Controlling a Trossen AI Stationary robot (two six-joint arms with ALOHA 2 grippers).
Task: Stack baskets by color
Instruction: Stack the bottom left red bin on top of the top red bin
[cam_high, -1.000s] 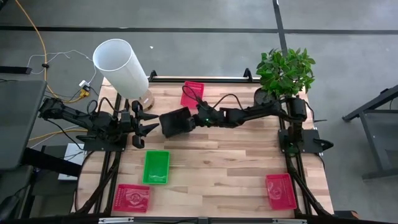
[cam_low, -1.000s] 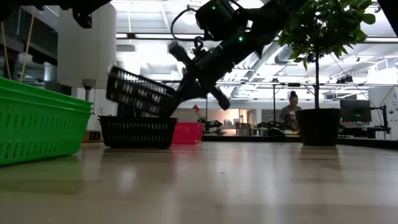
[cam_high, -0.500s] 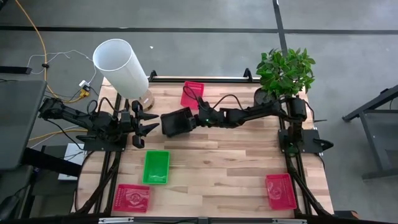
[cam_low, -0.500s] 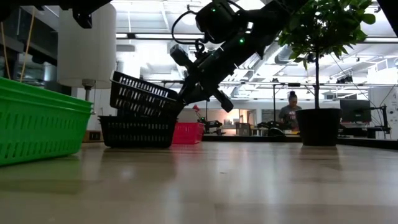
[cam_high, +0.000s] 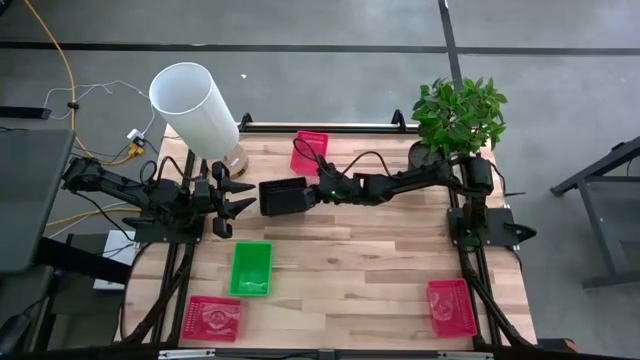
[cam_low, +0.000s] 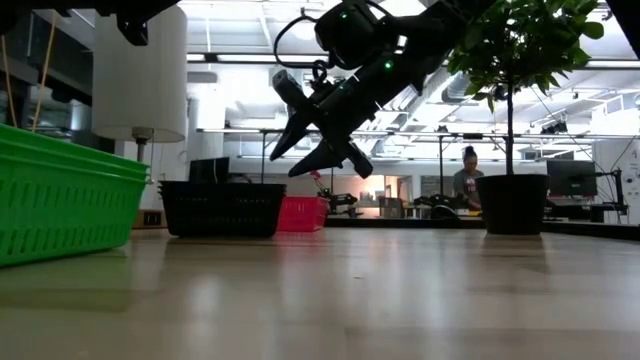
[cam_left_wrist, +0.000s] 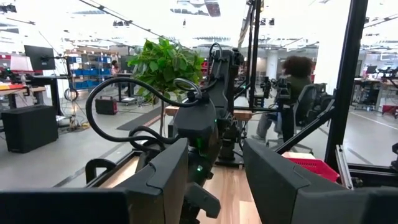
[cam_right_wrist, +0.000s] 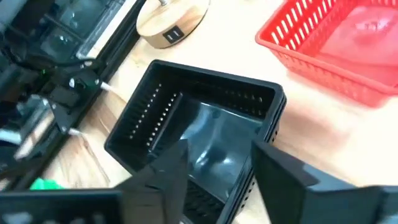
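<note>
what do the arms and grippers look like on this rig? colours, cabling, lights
Both arms are dark, near-black, jointed links. The right arm carries a looping black cable and a small green light near its wrist. The right gripper has two flat, tapered black fingers. The left gripper has matching pointed black fingers, and the left arm shows black cabling too. No markings are legible.

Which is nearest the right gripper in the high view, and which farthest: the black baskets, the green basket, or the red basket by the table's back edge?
Measured from the right gripper, open:
1. Black baskets, directly at its fingertips, mid-table.
2. Red basket, just behind it near the back edge.
3. Green basket, farther off, toward the front left.
</note>
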